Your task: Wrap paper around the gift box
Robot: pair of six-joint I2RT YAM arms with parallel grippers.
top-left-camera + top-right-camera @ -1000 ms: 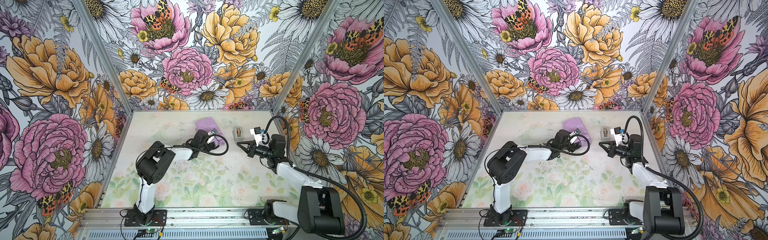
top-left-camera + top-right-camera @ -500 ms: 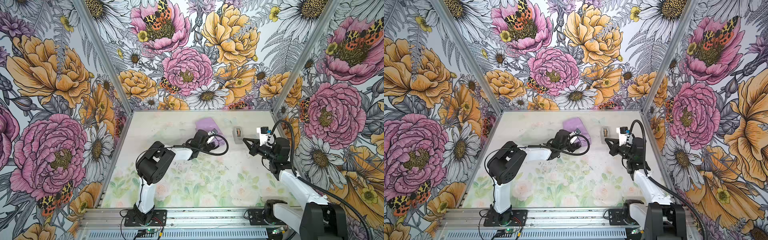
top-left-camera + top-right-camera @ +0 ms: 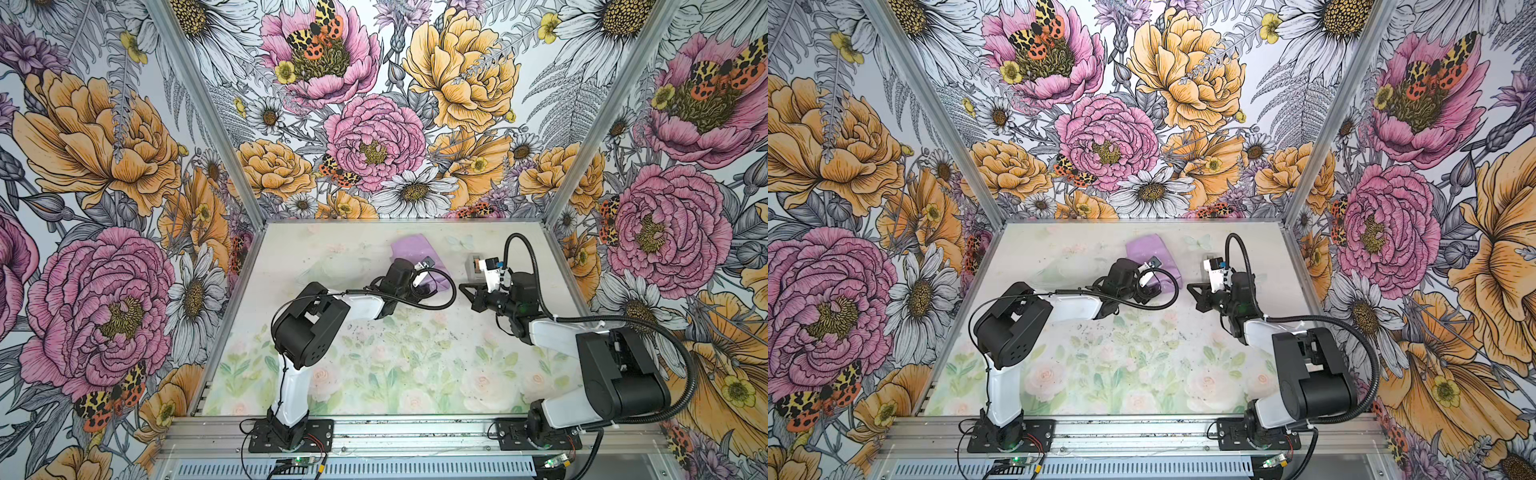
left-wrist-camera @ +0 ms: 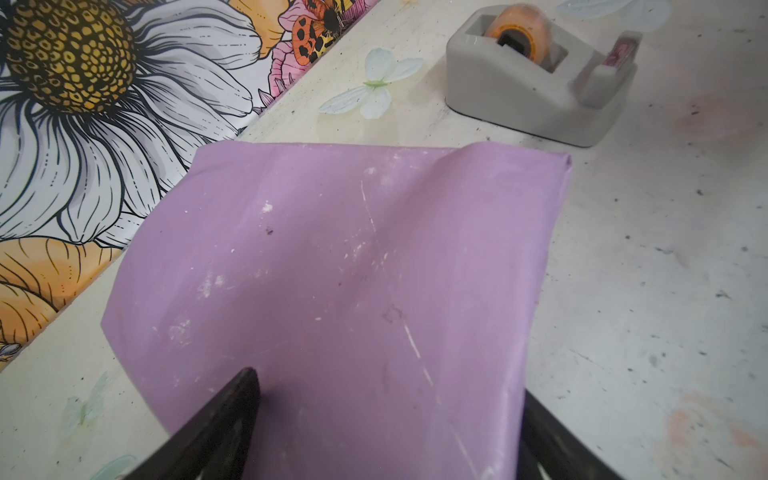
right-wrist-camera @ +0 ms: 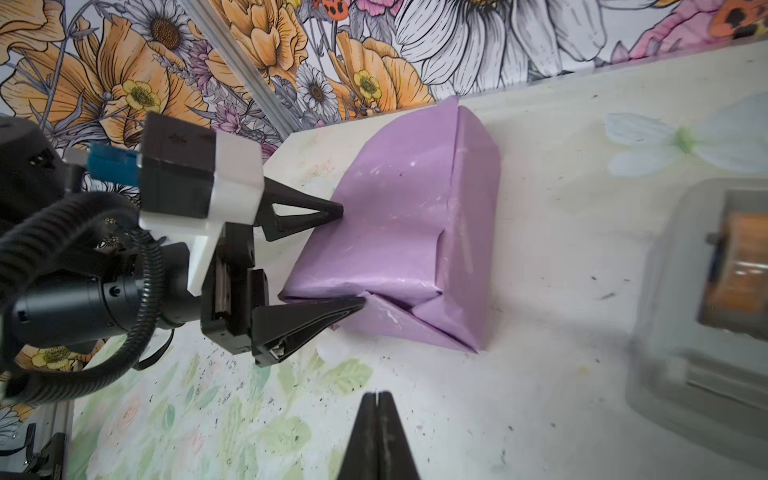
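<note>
Seemingly the folding is nearly done: the paper (image 5: 440, 328) is closed around the gift box (image 5: 399, 232) except at its near end, lying toward twelve o'clock on the table (image 3: 374, 374), so the next move likely calls for tape from the dispenser (image 4: 536, 83) at its three o'clock. The left gripper (image 5: 352, 254), reaching from seven o'clock, holds its jaws wide astride the box's near end, tips touching; the right gripper (image 5: 378, 401) hovers pinched together and empty at four o'clock.

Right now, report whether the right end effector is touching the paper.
Apart. The right wrist view shows it plainly: the shut right end effector ends short of the paper, with a strip of bare table between them.
</note>
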